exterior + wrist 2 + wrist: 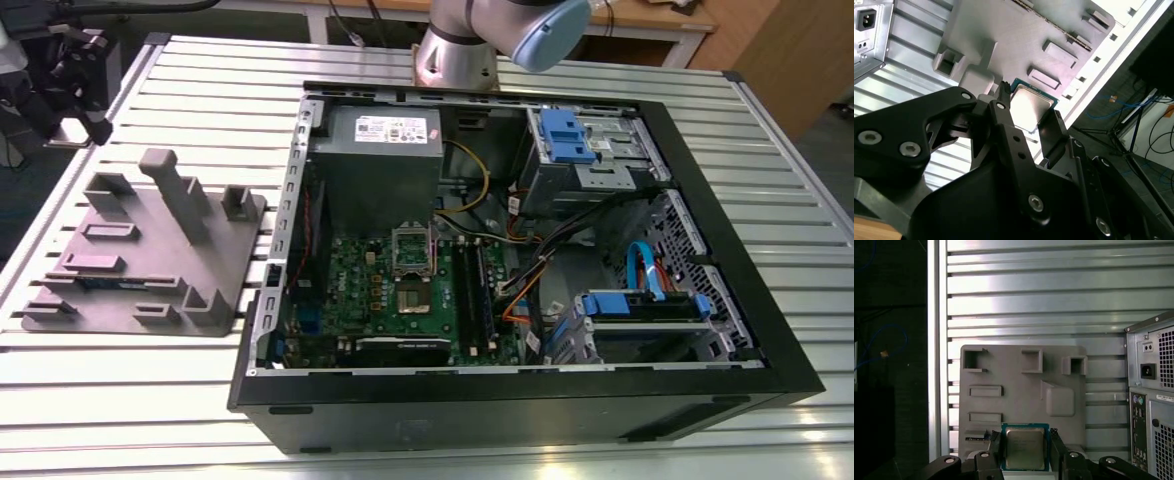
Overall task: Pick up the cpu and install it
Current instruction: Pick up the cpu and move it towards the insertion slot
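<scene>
The cpu [1025, 448], a small square chip with a pale metal top and a green rim, sits between the two black fingers [996, 446] of my gripper [1026, 441], which is shut on it. It hangs well above the grey fixture tray [1019, 395], over one edge of the tray. In the second wrist view the cpu [1030, 111] shows between the same fingers [1002, 111], with the tray [1014, 35] behind it. In the exterior view the green motherboard [358, 290] lies inside the open computer case [747, 300], its socket [411, 262] near the middle with the frame raised.
The grey tray [147, 260] lies on the slatted metal table [160, 390] at the exterior view's left of the case, with an upright post [171, 190] and several raised holders. A power supply [380, 150], drive bays [581, 145] and cables fill the case. The arm's base [461, 45] stands behind.
</scene>
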